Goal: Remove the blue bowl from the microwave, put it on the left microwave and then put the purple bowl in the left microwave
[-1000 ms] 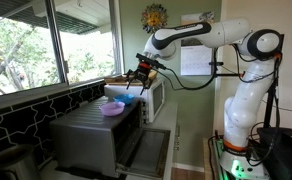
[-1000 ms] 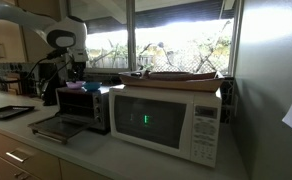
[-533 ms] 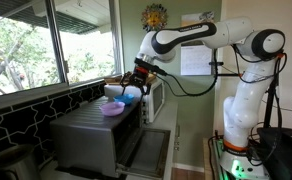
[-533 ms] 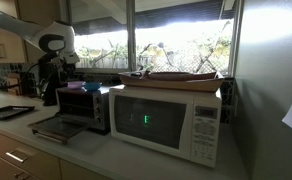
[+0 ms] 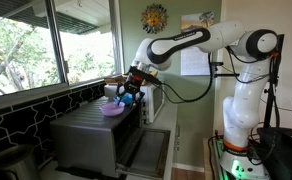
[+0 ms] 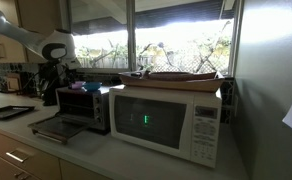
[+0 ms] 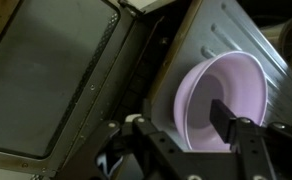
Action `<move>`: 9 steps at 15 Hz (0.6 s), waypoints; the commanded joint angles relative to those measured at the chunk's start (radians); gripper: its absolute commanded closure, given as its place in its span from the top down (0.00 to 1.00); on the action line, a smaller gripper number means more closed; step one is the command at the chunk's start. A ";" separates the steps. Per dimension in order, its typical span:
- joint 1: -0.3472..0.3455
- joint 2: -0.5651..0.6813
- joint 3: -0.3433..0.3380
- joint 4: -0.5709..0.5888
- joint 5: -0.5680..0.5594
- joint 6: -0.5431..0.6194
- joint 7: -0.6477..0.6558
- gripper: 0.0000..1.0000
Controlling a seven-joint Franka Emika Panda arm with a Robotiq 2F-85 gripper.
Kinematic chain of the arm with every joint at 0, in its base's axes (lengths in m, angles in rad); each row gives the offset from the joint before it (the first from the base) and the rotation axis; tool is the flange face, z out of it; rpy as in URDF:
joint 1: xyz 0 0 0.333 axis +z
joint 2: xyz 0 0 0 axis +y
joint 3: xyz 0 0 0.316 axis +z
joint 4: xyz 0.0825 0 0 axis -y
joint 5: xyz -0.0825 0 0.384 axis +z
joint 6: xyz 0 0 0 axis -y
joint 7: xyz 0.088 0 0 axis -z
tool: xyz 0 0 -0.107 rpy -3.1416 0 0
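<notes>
Close under the wrist camera, the gripper (image 7: 183, 122) comes in from the bottom edge. Its dark jaws show as two separate pieces with the purple bowl (image 7: 211, 80) visible beyond the gap between them. That bowl sits upright on the brushed-steel top of the oven (image 7: 241, 30), near its front edge. To the left, the oven's door (image 7: 56, 80) is dropped open, its dark glass facing up. A small blue patch shows low in this view beside the gripper's linkage, too unclear to name.

In an exterior view the arm (image 5: 201, 38) reaches across from its white base to the oven (image 5: 86, 135), and the gripper (image 5: 130, 92) hangs just over the steel top. The purple bowl is right at the jaws, and the blue bowl rests on the top just beside it, on the side farther from the camera.

Farther back, in an exterior view, the oven (image 6: 84, 108) stands on the table (image 6: 96, 160) with its door down. A white microwave (image 6: 166, 120) stands just beside it. The arm (image 6: 54, 45) bends over the oven, and a dark tray (image 6: 8, 112) lies well apart on the table.
</notes>
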 commanded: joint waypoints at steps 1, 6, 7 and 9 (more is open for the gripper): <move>0.020 0.025 -0.011 -0.017 -0.004 0.082 -0.005 0.94; 0.015 0.021 -0.021 -0.028 -0.017 0.048 0.023 0.38; 0.015 0.019 -0.024 -0.030 -0.016 0.046 0.022 0.30; 0.017 0.008 -0.030 -0.036 -0.009 0.038 0.020 0.15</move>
